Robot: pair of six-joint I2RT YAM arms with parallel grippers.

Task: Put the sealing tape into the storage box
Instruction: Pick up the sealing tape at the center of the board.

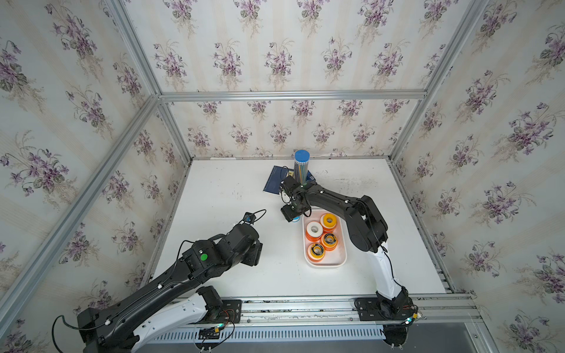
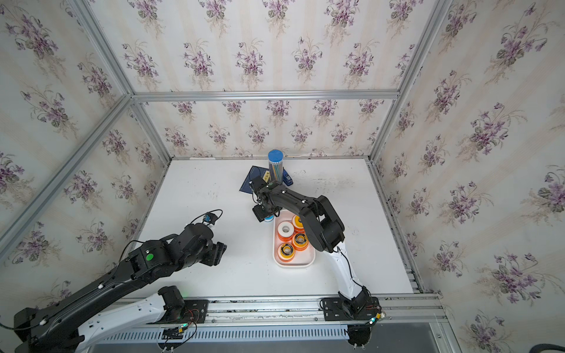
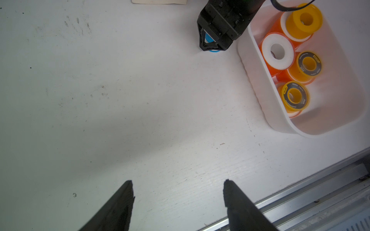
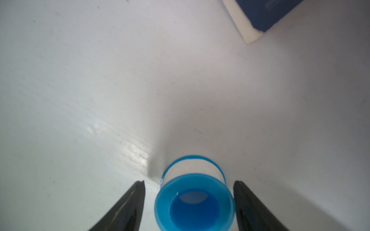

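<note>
Blue-and-white tape roll [image 4: 194,202] stands just beside the storage box [image 1: 326,264], at its corner nearest the notebook [image 1: 273,183]. Right gripper [image 4: 189,182] straddles it, one finger touching, the other short (no grip yet). Risk: uneven closing tips it against the box wall. Left gripper [image 3: 178,181], well away from the box, gapes empty. Stacked rolls [image 1: 315,229] crowd the box.

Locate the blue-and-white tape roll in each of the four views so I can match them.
Top view: tape roll on the table under the right tool, off the box's far corner.
Top view: same spot.
Left wrist: under the right tool, beside the box.
Right wrist: close up between the two fingers.
Shared landmark: the right tool straddling it.
</note>
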